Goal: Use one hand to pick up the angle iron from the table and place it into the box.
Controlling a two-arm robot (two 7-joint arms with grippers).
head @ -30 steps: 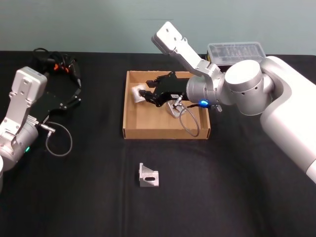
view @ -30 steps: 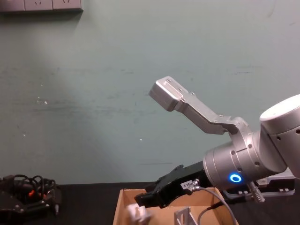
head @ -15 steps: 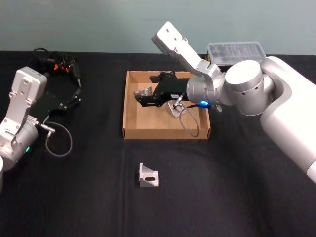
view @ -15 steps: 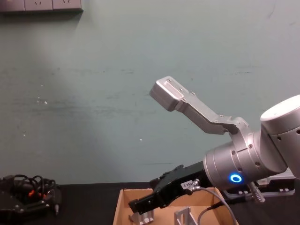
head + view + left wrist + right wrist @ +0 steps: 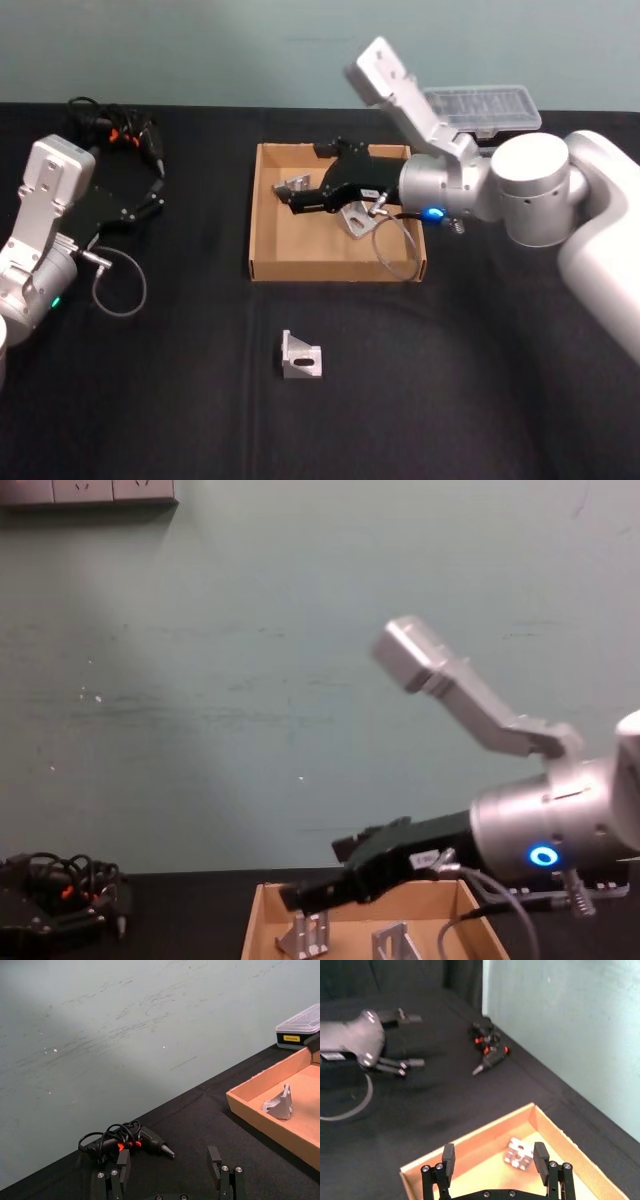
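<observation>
Nearest the robot, one angle iron (image 5: 301, 357) lies alone on the table (image 5: 480, 400), well apart from both grippers and not yet picked up. Beyond it sits the box (image 5: 335, 270), with two more irons inside: a left iron (image 5: 293, 186) near the far left corner and a right iron (image 5: 357, 218) nearer the middle. The right gripper (image 5: 290, 203) hangs over the box just above the left iron, fingers spread wide with nothing between them. In its wrist view that iron rests on the box floor below the gap, so I judge it delivered and free of the grip. The left gripper (image 5: 169, 1155), likewise spread and empty, is parked at the table's left side. By my reading two irons are in and one is left: the iron on the table calls for a reach, a grasp and a carry into the box.
</observation>
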